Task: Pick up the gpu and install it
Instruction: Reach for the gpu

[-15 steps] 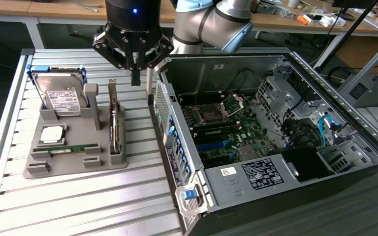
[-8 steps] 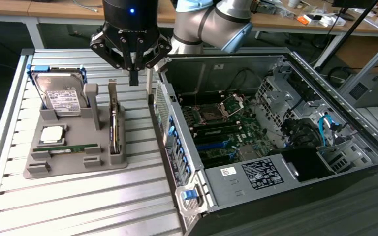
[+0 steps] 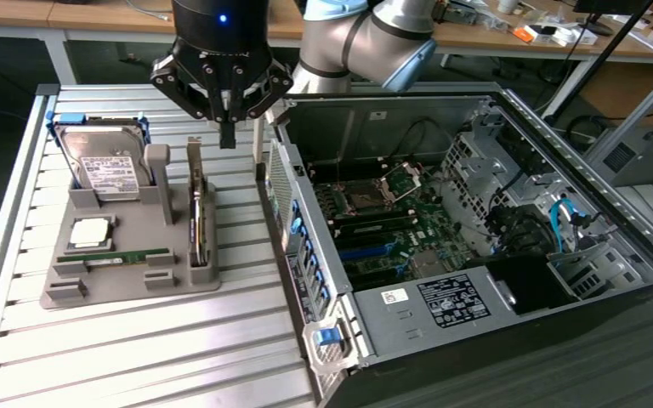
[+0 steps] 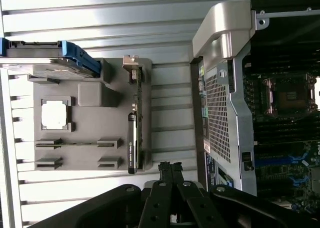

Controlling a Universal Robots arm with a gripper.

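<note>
Gripper (image 4: 170, 166) fingers are pressed together and pinch nothing, the tips meeting in one point. In the upper left of the exterior view the gripper hangs near one end of the gpu (image 3: 196, 208), clear of it. The gpu stands on edge in a slot of the grey holder (image 3: 111, 293) at centre left, not yet lifted. The same holder carries the hard drive (image 3: 102, 166), a processor (image 3: 88, 231) and a memory stick (image 3: 122, 255). Just beside the holder, to the exterior view's right, lies the open computer case (image 3: 474, 212). Both rest on the slatted table (image 3: 133, 357).
</note>
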